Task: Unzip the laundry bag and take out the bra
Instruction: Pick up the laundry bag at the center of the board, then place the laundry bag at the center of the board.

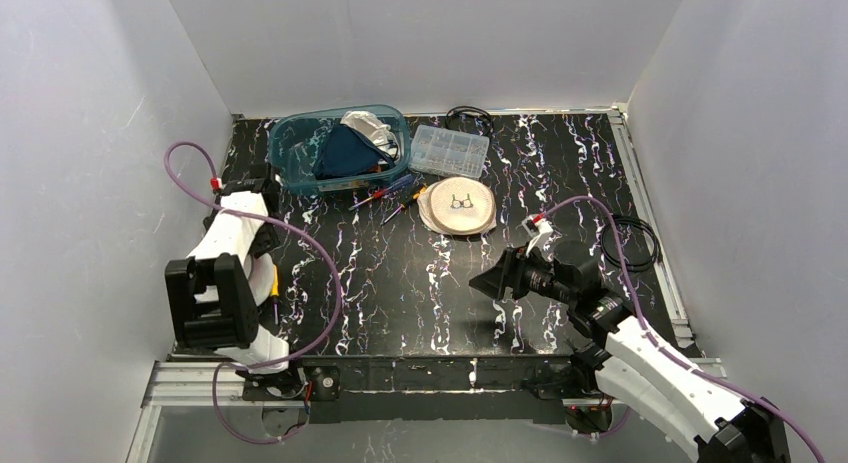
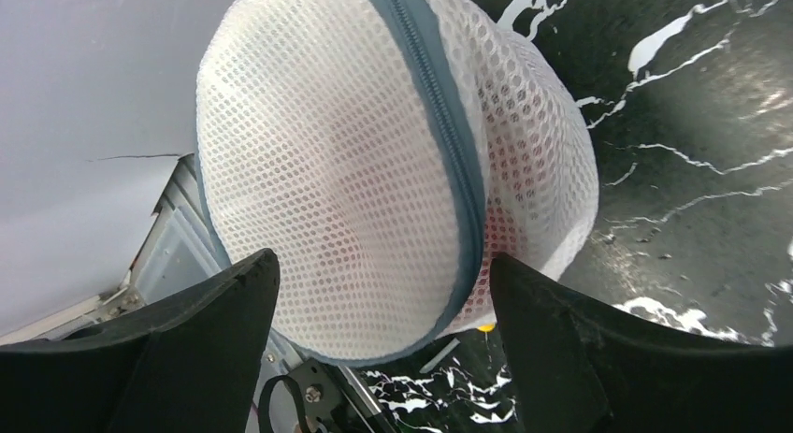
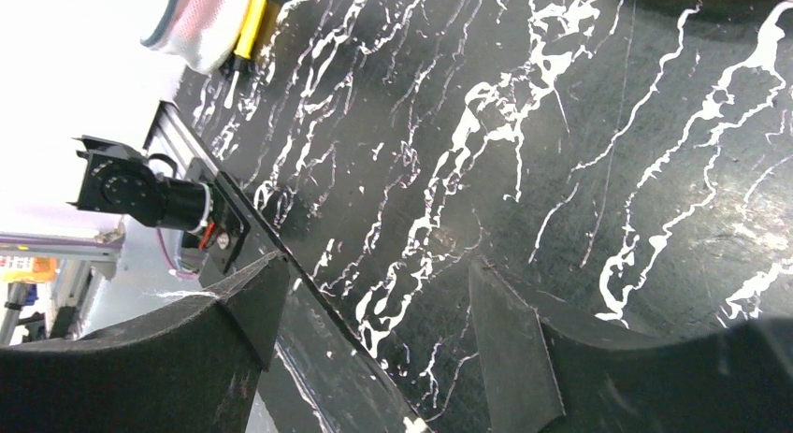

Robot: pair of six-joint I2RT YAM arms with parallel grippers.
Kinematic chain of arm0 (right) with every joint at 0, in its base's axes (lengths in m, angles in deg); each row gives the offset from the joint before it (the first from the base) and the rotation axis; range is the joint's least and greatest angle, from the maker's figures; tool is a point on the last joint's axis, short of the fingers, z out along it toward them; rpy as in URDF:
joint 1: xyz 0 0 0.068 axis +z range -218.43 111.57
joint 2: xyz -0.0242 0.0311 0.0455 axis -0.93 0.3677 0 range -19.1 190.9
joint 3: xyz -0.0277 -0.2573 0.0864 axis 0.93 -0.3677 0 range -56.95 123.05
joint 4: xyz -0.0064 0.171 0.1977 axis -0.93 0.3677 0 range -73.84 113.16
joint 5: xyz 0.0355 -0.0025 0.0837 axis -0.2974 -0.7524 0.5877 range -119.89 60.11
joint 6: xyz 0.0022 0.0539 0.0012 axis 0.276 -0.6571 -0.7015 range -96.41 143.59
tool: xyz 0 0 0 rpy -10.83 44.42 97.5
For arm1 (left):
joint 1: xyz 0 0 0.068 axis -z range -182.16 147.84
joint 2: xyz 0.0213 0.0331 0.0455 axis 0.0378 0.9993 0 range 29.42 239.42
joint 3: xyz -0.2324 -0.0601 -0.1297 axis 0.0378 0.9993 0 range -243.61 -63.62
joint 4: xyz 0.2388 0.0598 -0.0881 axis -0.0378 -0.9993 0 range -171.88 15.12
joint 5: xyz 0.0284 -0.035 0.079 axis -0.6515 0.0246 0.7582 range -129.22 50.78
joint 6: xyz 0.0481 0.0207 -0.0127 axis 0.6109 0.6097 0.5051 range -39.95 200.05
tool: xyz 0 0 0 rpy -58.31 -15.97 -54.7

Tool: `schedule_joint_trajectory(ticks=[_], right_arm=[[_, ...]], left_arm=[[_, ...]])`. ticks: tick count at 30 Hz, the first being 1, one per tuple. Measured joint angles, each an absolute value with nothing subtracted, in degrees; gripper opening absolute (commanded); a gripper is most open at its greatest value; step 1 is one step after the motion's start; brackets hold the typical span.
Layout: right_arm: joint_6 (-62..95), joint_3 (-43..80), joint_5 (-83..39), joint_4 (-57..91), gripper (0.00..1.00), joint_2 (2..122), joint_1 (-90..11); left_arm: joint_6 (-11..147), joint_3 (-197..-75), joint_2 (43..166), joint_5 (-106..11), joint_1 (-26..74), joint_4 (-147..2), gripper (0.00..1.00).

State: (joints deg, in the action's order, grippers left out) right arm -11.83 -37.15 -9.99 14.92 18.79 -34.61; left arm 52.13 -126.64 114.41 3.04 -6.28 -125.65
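The white mesh laundry bag (image 2: 374, 171) lies at the table's left edge, its blue-grey zipper (image 2: 449, 124) shut and running down its middle. Pink fabric of the bra (image 2: 496, 237) shows faintly through the mesh. My left gripper (image 2: 383, 311) is open, its jaws wide apart on either side of the bag's near end. In the top view the left arm covers most of the bag (image 1: 266, 280). My right gripper (image 1: 490, 281) is open and empty above the table right of centre. The right wrist view shows the bag (image 3: 201, 17) far off.
A teal bin (image 1: 300, 143) of clothes stands at the back left, with a clear organiser box (image 1: 450, 150) beside it. Screwdrivers (image 1: 395, 195) and a round embroidery hoop with a glasses design lie mid-table. A yellow-handled tool (image 3: 248, 26) lies by the bag. A black cable (image 1: 630, 243) lies right.
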Motion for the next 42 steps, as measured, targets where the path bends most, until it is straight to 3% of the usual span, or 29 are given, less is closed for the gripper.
schedule_joint_trajectory(ticks=[5,11,21,31,42], right_arm=[[-9.5,-37.0,-10.4,17.2,0.78,20.0,-34.6],[-7.5,-35.2,-11.2,19.9,0.78,20.0,-34.6],[-7.7,-33.4,-14.0,21.2,0.78,19.2,-34.6],[-5.8,-22.9,-20.3,26.9,0.78,22.0,-34.6],[-1.8,-20.0,-33.3,35.3,0.78,19.5,-34.6]], left_arm=[[51.9,-125.5,119.0,3.4,-7.5,-124.6,0.51],[52.1,-123.4,118.9,1.8,-7.7,-123.1,0.01],[53.3,-122.3,97.6,-5.2,-2.8,-123.7,0.00],[51.9,-127.1,85.3,-10.8,30.9,-126.3,0.00],[58.6,-127.4,87.2,-9.3,68.9,-125.7,0.00]])
